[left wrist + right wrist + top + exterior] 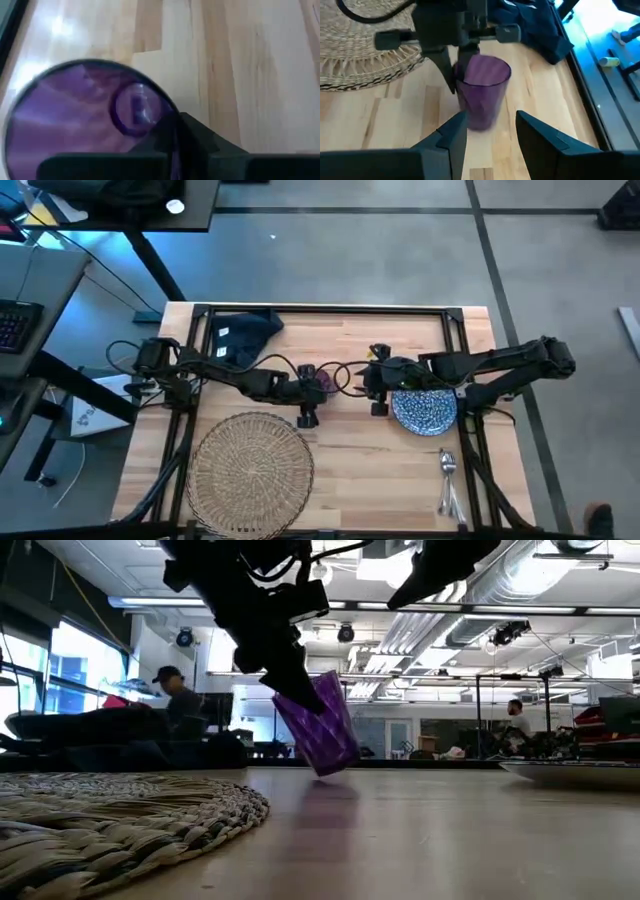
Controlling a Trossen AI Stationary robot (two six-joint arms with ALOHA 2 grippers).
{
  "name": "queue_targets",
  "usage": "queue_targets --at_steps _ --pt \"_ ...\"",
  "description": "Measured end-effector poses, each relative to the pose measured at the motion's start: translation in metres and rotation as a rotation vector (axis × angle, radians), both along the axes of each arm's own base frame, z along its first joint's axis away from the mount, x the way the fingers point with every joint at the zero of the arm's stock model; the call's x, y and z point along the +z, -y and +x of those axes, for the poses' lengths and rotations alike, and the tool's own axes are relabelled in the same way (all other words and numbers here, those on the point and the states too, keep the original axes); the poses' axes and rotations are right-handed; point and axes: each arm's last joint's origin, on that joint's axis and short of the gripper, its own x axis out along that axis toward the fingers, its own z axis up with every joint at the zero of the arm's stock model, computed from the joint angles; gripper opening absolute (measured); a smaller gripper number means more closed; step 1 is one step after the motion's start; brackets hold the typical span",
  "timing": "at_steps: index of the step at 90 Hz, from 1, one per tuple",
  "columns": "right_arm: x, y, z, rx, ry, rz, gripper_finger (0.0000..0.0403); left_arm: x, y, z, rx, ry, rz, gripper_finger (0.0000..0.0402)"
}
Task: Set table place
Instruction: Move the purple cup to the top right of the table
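Observation:
The small purple cup (322, 730) is tilted over the table's middle, with my left gripper (316, 384) shut on it. My right gripper (490, 135) stands open just to the cup's right, its fingers pointing at the cup without touching it. The blue-white speckled plate (426, 411) lies flat on the table under my right arm. The round wicker mat (250, 467) lies at the near left. The dark napkin (243, 332) lies crumpled at the far left. The silver cutlery (447, 480) lies at the near right. My left gripper holds the cup by its rim (463, 76), on the side toward the mat. One finger (448, 70) runs down the outside of the wall and the other goes into the opening. The fingers come from above. The cup leans; whether its base touches the table I cannot tell.
Black frame rails (320, 309) run along the table's far edge and down both sides. Bare wood (365, 470) lies between the mat and the cutlery. People sit at desks in the room beyond the table.

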Motion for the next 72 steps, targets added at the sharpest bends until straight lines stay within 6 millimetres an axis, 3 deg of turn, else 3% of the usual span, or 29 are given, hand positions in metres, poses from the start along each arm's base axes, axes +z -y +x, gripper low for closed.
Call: queue_targets --at_steps 30,51,72 --pt "0.003 -0.005 0.003 0.187 0.024 0.041 0.0138 0.024 0.012 0.014 -0.242 0.051 -0.022 0.0001" --pt "0.003 -0.004 0.003 0.177 0.030 0.013 0.0138 0.038 0.007 0.017 -0.275 0.006 0.048 0.0000" --pt "0.005 -0.004 0.007 0.237 0.059 -0.031 0.0145 0.048 0.008 0.009 -0.432 -0.173 0.033 0.0000"
